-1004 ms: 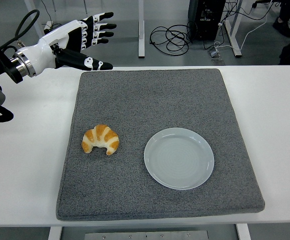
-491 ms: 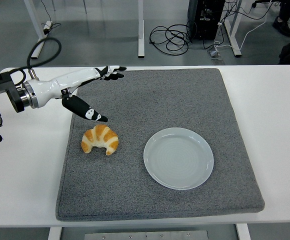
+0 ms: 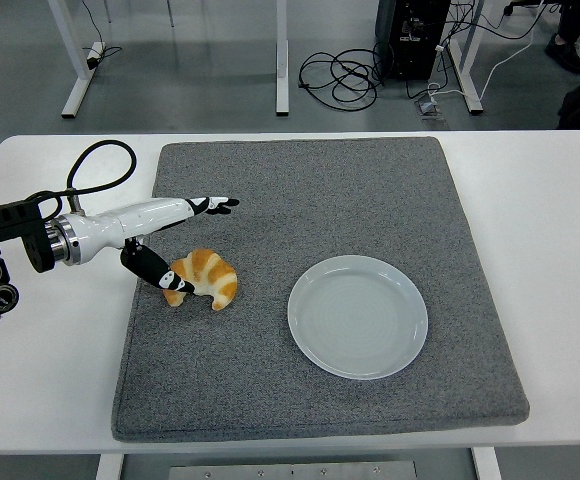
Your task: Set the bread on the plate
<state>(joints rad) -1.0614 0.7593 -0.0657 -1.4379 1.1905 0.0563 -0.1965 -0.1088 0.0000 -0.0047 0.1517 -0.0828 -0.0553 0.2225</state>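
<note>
The left hand (image 3: pixel 170 240) is held low and edge-on beside the bread (image 3: pixel 203 278), fingers (image 3: pixel 213 204) stretched open past it, thumb touching its left end. The golden, curved bread is seen left of the plate (image 3: pixel 358 316), apart from it.

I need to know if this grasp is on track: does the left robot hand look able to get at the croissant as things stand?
Probably yes. The left robot hand is open right at the croissant, thumb by its left end, with nothing between them on the grey mat.
</note>
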